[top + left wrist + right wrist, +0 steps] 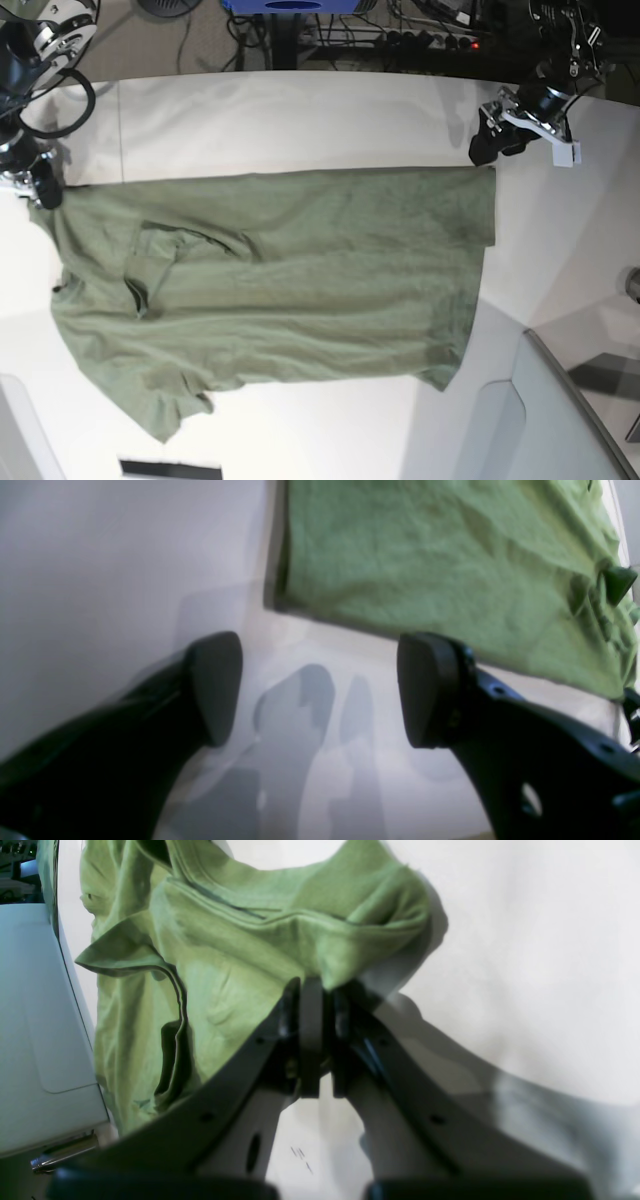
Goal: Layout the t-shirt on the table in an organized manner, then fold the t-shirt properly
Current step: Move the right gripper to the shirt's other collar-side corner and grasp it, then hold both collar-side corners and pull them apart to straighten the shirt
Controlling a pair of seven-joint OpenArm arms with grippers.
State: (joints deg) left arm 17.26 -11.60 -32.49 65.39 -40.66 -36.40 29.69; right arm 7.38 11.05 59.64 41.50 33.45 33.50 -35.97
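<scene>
The olive-green t-shirt [280, 290] lies spread across the white table [300, 120], wrinkled, with its hem to the right and its sleeves to the left. My right gripper [317, 990] is shut on a bunched edge of the t-shirt [225, 955]; in the base view this gripper [44, 190] sits at the shirt's far left corner. My left gripper [320, 690] stands open over bare table [100, 555], just off the corner of the t-shirt [425, 565], with nothing between its fingers. In the base view it [487, 148] hovers by the shirt's upper right corner.
A grey translucent panel [560, 410] juts in at the table's near right corner and also shows in the right wrist view [45, 1015]. Cables and equipment [420, 30] lie beyond the far edge. A black strip [170, 468] sits at the near edge.
</scene>
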